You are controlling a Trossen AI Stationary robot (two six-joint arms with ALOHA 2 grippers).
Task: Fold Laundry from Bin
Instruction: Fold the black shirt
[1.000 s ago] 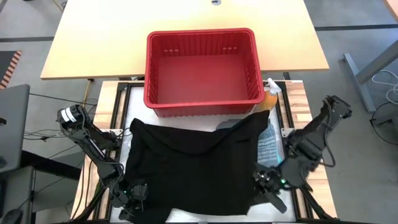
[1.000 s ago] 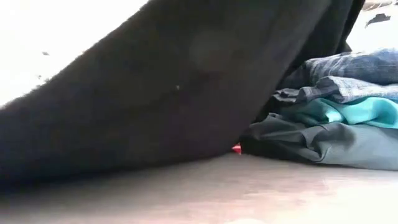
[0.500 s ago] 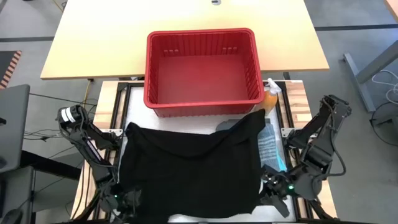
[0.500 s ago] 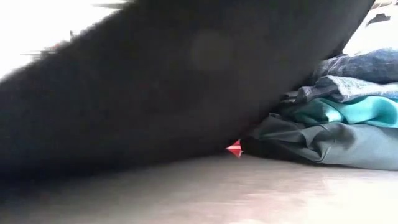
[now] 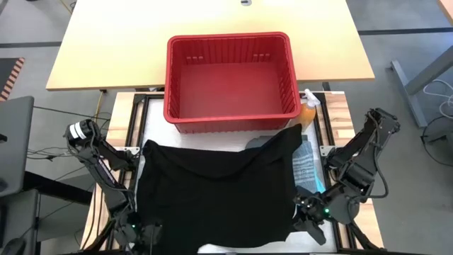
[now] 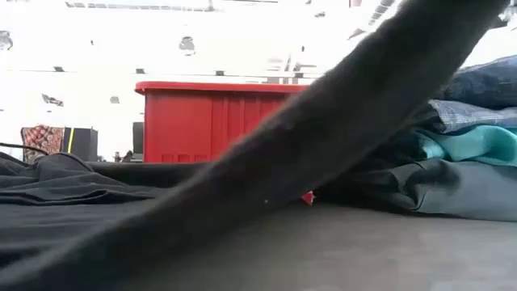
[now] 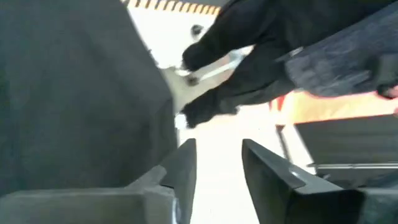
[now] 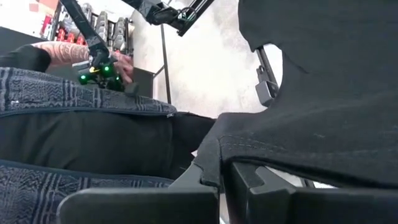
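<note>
One garment in work: the black garment (image 5: 216, 188) lies only partly on the near half of the table, its near right side held up, its far edge just short of the red bin (image 5: 230, 78).
Bin: shows no laundry in the high view; slotted walls and bare floor only.
Finished stack: a pile of folded clothes (image 6: 452, 158) sits at the right edge of the table beside the black cloth — blue-grey patterned on top, teal under it, grey-green at the bottom.
Orange spray bottle (image 5: 308, 110): stands at the bin's near right corner, clear of the work.
Left gripper (image 5: 145, 232): at the near left corner of the cloth. Fingers (image 7: 186, 165) stand narrowly apart with nothing visible between them; the cloth lies just beside one.
Right gripper (image 5: 306, 216): at the near right corner, pinching the hem of the black garment (image 8: 311, 124) between its fingers.
Step, as I judge it: flattening the last garment before the first fold.
Next move calls for: the left gripper gets a firm hold on its corner, then both carry the near edge evenly toward the bin.
Risk: one-sided pull skews the cloth.
</note>
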